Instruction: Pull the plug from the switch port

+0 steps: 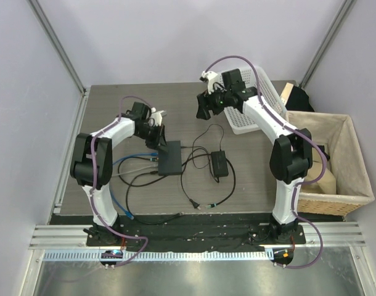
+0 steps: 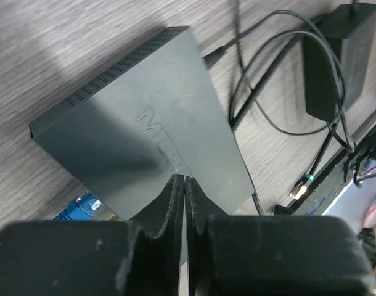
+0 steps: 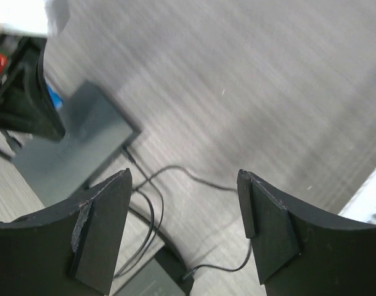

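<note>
Grey wood-grain worktop (image 1: 114, 105) carrying, at centre, a flat dark-grey rectangular switch box (image 1: 170, 158) with a thin black plug (image 2: 214, 55) seated in its right edge. Left jaws, pressed together, sit over the box lid, probably to pin it down; right jaws, spread, hang above and well apart, probably free to take the plug.

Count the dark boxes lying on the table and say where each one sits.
2. The flat dark-grey switch lies near the middle of the top view; the smaller black power brick lies just to its right. No others show, though the arms could hide something.
</note>
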You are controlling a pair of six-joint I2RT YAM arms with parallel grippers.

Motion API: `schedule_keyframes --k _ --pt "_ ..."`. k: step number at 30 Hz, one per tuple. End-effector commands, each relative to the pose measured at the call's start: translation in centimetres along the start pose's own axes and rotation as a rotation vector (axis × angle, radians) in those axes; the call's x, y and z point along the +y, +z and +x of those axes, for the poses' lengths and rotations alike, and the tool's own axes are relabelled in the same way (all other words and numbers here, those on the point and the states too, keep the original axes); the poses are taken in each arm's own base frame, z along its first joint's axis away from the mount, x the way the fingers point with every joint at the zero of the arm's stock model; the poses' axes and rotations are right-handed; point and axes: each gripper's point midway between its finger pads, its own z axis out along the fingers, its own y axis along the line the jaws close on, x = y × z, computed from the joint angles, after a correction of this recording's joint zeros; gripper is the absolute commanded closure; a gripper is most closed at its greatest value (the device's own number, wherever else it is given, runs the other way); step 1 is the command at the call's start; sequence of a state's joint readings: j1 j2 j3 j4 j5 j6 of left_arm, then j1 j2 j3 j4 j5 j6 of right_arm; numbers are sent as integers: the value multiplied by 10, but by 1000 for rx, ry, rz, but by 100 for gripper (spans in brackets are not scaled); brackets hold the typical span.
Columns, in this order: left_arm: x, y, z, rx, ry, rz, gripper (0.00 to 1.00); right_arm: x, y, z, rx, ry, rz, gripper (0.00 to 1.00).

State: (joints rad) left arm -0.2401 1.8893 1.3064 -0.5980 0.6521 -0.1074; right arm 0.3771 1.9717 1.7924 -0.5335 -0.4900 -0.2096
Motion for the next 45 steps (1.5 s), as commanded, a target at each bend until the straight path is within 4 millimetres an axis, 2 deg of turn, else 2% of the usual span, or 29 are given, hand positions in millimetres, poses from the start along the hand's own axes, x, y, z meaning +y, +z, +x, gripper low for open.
schedule_keyframes --k 1,5,9,12,15,18,24,28,33,38,45 --pt "-3 -2 -13 -14 -46 4 93 9 -4 7 25 -54 15 23" --pt "21 19 -2 34 -111 -51 94 17 5 25 69 -72 -3 22" --pt "41 21 5 55 -127 -155 95 35 7 39 116 -122 -78 21" --pt "50 26 19 86 -157 -177 95 38 10 51 155 -165 -113 22" --pt "54 31 28 100 -168 -187 95 46 10 56 157 -217 -178 25" --pt "66 33 37 131 -168 -232 96 52 18 65 169 -278 -213 31" --pt "63 41 46 165 -212 -204 96 58 42 87 241 -384 -243 36" --pt "71 48 52 173 -240 -221 97 58 59 97 282 -468 -237 43" --pt "77 56 56 205 -245 -237 100 62 76 99 284 -531 -222 46" --pt "75 59 58 211 -240 -235 100 60 89 89 212 -569 -151 47" --pt "76 58 64 231 -258 -242 100 65 95 94 184 -632 -169 47"
